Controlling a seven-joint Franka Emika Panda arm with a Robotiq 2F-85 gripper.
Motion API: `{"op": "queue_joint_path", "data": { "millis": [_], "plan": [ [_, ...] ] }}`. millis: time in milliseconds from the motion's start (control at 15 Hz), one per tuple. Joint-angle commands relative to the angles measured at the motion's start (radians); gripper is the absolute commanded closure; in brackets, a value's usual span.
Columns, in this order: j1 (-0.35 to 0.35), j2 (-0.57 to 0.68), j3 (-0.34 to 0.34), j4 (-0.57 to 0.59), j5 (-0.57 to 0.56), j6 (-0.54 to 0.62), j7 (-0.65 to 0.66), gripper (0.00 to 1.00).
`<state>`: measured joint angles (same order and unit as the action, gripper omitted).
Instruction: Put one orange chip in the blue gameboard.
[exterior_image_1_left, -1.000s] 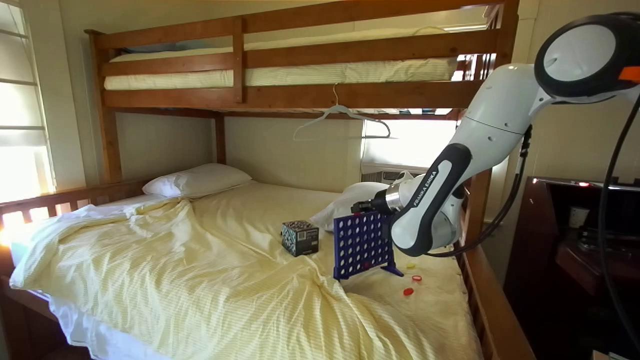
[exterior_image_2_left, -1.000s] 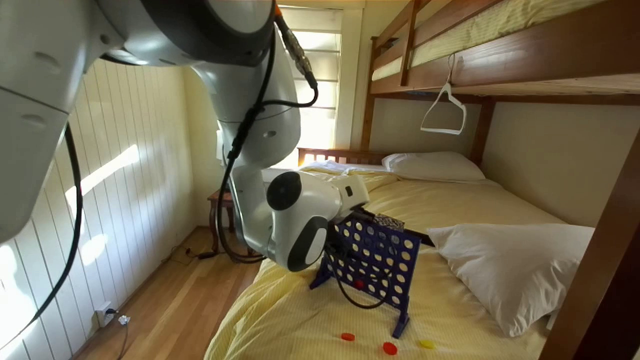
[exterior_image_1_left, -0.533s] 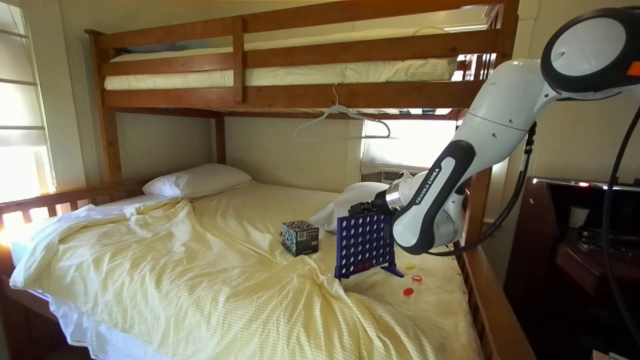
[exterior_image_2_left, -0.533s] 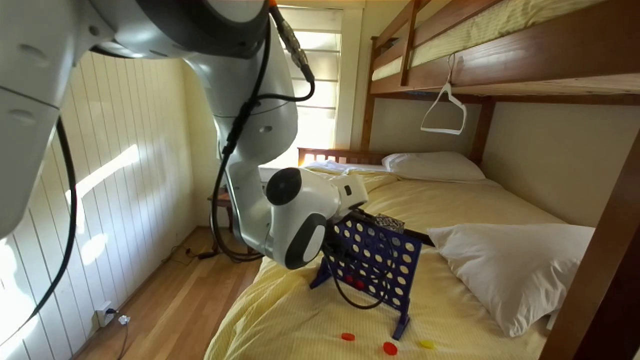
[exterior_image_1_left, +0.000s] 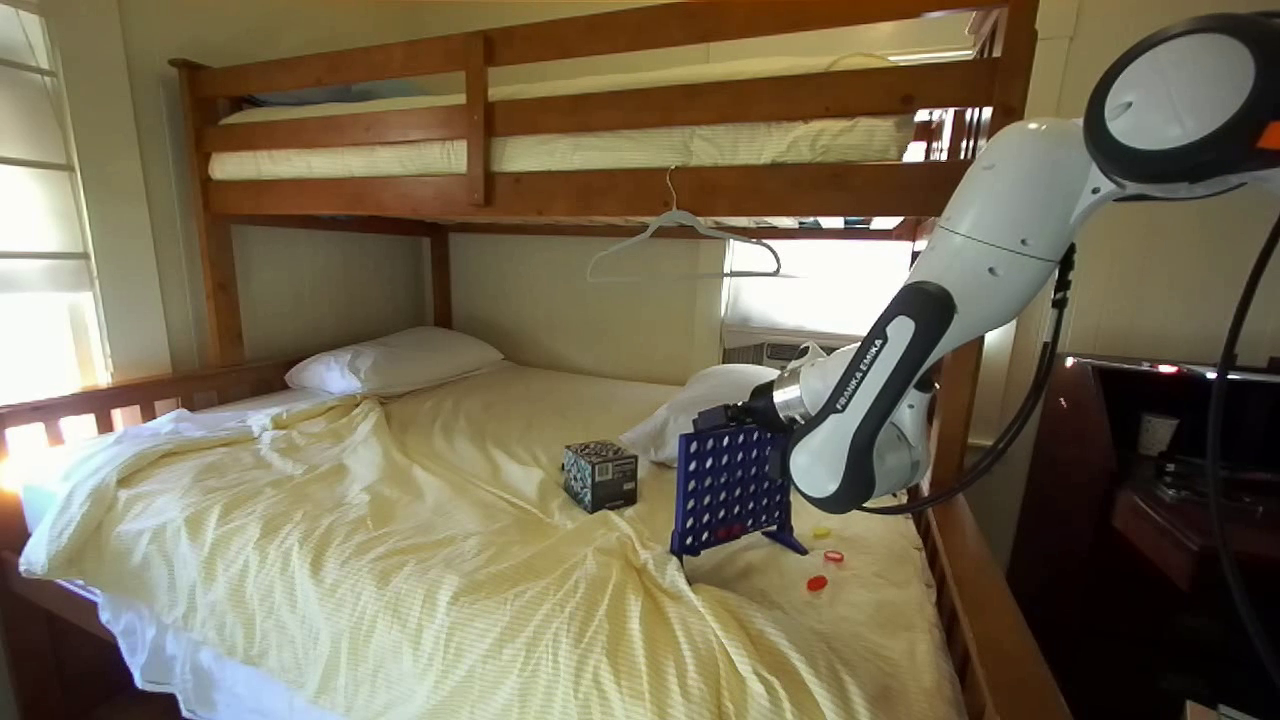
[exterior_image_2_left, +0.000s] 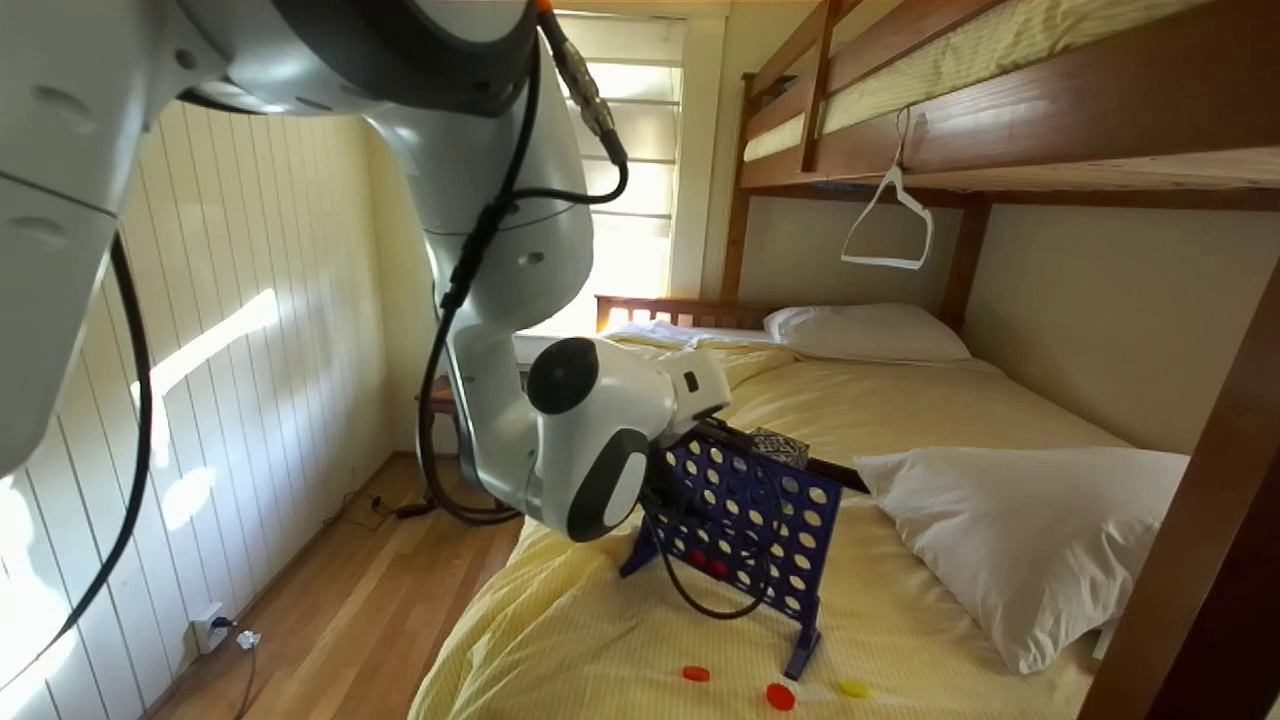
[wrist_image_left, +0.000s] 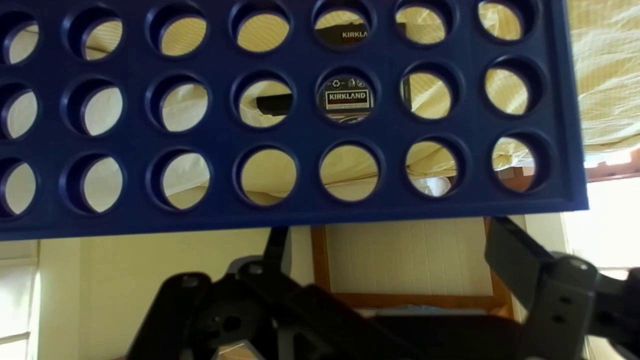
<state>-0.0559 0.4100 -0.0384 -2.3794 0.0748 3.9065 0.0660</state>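
Fingers of the gripper stand wide apart in the wrist view, with nothing seen between them; whether they touch the blue gameboard cannot be told. In an exterior view the board stands upright on the bedding, the gripper at its twelve o'clock, two loose orange chips and a yellow chip toward its four o'clock. In an exterior view two orange-red chips sit side by side low in the grid, toward seven o'clock. Release seems the step in hand, and the drop looks done. The next move calls for backing off toward twelve o'clock, fingers spread, without snagging the top edge and tipping the board.
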Motion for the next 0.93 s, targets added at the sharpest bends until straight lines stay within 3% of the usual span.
{"op": "queue_joint_path", "data": {
  "millis": [0, 867],
  "plan": [
    [-0.029, -0.007, 0.013, -0.026, -0.041, 0.04, 0.046, 0.0],
    [-0.044, -0.037, 0.012, -0.055, -0.054, 0.113, 0.076, 0.0]
  ]
}}
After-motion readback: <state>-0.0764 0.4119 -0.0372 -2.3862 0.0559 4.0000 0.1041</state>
